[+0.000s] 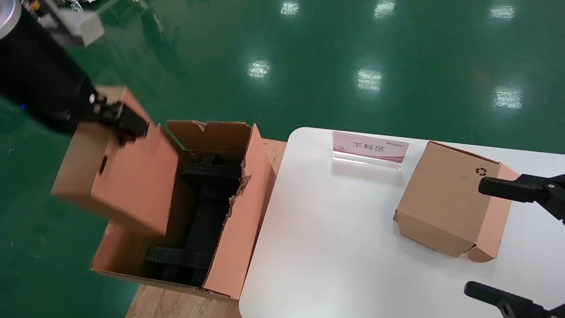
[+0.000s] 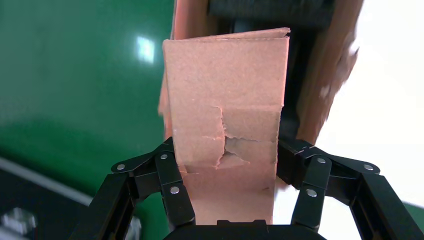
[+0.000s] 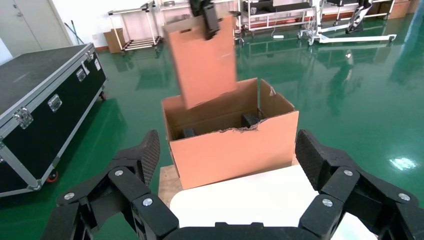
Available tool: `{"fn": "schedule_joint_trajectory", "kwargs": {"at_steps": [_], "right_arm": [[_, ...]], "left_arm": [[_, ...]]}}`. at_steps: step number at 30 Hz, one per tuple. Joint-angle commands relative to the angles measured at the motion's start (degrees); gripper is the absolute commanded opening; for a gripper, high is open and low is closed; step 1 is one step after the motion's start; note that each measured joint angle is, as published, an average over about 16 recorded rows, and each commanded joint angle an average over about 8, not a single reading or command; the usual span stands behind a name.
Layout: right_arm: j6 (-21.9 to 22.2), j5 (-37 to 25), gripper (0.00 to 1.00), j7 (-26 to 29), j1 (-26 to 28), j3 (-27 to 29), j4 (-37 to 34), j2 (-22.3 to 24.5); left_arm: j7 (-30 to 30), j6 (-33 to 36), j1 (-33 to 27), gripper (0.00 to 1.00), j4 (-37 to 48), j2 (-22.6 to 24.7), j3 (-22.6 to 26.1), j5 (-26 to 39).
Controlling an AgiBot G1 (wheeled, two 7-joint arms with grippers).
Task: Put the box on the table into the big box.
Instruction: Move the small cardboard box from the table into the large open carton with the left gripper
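Note:
My left gripper (image 1: 128, 126) is shut on the slim brown box (image 1: 117, 172) and holds it tilted in the air over the left part of the big box (image 1: 240, 229). In the left wrist view the box (image 2: 225, 120) sits between the fingers (image 2: 172, 180), with a torn patch on its end face. The big box has a ragged rim and black foam blocks (image 1: 207, 172) inside. In the right wrist view the held box (image 3: 202, 62) hangs above the big box (image 3: 232, 147). My right gripper (image 1: 507, 238) is open and empty over the white table (image 1: 326, 238) at the right edge.
A squarer carton with a recycling symbol (image 1: 454, 198) lies on the table beside my right gripper. A pink-and-white sign (image 1: 370, 150) stands at the table's far edge. The big box rests on a wooden pallet (image 1: 176, 304). A black flight case (image 3: 40, 100) stands on the green floor.

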Motion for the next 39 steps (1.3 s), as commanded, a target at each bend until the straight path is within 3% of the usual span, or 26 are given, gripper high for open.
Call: {"fn": "schedule_joint_trajectory", "kwargs": {"at_steps": [1, 6, 12, 22, 39], "right_arm": [[0.0, 0.0, 1.00, 0.0, 0.0, 0.0, 0.0, 0.0], [0.0, 0.0, 1.00, 0.0, 0.0, 0.0, 0.0, 0.0], [0.0, 0.0, 1.00, 0.0, 0.0, 0.0, 0.0, 0.0], [0.0, 0.0, 1.00, 0.0, 0.0, 0.0, 0.0, 0.0], [0.0, 0.0, 1.00, 0.0, 0.0, 0.0, 0.0, 0.0]], "left_arm": [[-3.0, 0.3, -2.0, 0.00, 0.0, 1.0, 4.3, -4.1], [-4.8, -1.4, -3.0, 0.00, -0.1, 1.8, 8.5, -7.3], [-2.2, -5.7, -2.3, 0.00, -0.5, 0.6, 10.9, -6.7], [6.7, -13.4, 0.1, 0.00, -1.3, -6.1, 12.5, -3.4], [16.7, -20.1, 3.4, 0.00, -2.2, -17.4, 11.9, -3.2]]}}
